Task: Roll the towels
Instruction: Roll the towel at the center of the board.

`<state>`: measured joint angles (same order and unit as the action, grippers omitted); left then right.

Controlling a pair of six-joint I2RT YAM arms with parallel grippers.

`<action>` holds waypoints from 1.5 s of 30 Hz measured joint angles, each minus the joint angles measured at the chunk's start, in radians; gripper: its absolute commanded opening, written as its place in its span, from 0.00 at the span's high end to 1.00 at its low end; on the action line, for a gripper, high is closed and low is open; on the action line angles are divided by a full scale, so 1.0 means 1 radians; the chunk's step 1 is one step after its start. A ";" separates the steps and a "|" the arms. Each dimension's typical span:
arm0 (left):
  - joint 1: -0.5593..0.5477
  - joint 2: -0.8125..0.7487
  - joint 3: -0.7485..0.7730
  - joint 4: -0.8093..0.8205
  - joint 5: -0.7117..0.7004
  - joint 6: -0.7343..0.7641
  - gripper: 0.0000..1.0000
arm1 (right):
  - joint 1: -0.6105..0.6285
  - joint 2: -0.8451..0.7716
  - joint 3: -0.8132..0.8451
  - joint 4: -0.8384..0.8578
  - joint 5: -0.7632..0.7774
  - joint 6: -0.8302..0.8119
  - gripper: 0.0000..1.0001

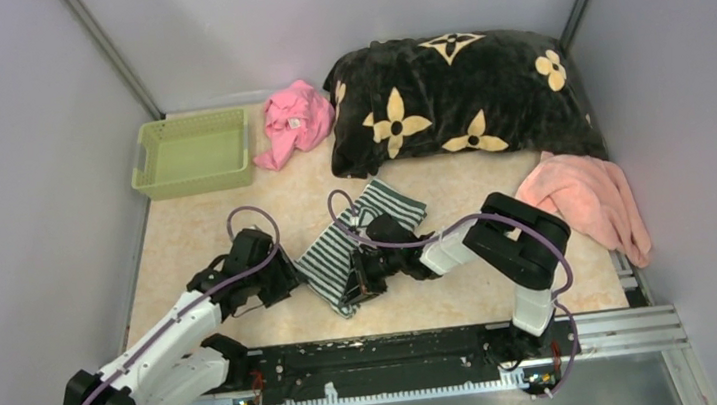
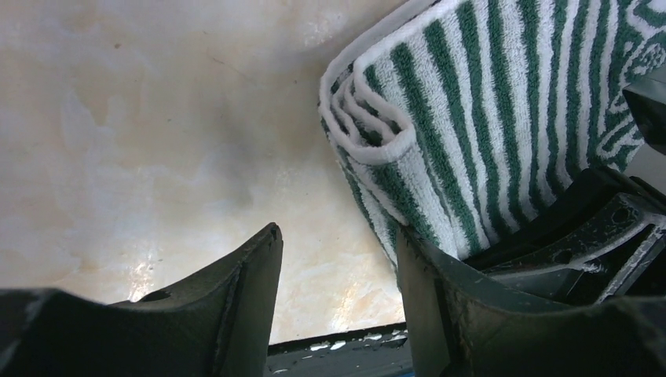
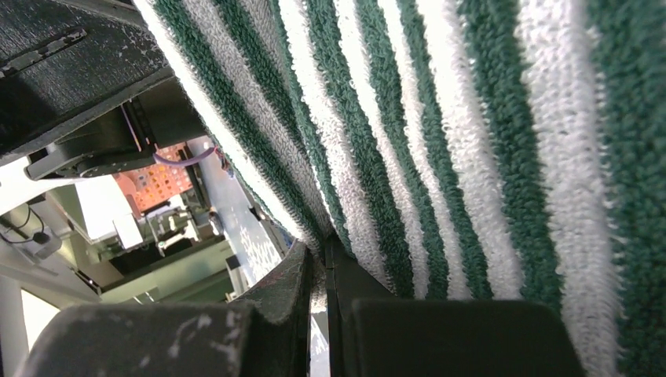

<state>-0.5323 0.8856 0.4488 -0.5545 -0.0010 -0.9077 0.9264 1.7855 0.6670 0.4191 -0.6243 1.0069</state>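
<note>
The dark green and white striped towel [image 1: 363,234] lies at the table's middle, its near end folded over in layers, as the left wrist view [image 2: 471,118] shows. My right gripper [image 1: 358,285] is shut on that near edge; in the right wrist view the closed gripper [image 3: 323,253] pinches the towel [image 3: 440,141]. My left gripper [image 1: 289,280] is open and empty just left of the towel, and its right finger [image 2: 428,298] touches the towel's side. The pale salmon-pink towel [image 1: 588,200] lies crumpled at the right, away from both grippers.
A light green basket [image 1: 193,151] stands at the back left. A bright pink cloth [image 1: 295,119] lies beside it. The big black pillow with tan flowers [image 1: 459,96] fills the back right. A black rail [image 1: 381,356] runs along the near edge.
</note>
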 measured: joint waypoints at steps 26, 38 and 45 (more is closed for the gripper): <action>0.000 0.161 -0.016 0.165 -0.027 -0.031 0.41 | 0.173 -0.229 0.338 -0.645 0.425 -0.388 0.62; 0.000 0.172 -0.016 0.183 -0.026 -0.038 0.42 | 0.307 -0.161 0.351 -0.602 0.572 -0.506 0.62; 0.000 0.184 -0.008 0.182 -0.025 -0.037 0.41 | 0.308 -0.127 0.351 -0.612 0.638 -0.534 0.62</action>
<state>-0.5323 1.0695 0.4412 -0.3725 -0.0261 -0.9447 1.2343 1.6585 1.0180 -0.1925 0.0135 0.4728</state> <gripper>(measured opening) 0.585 0.378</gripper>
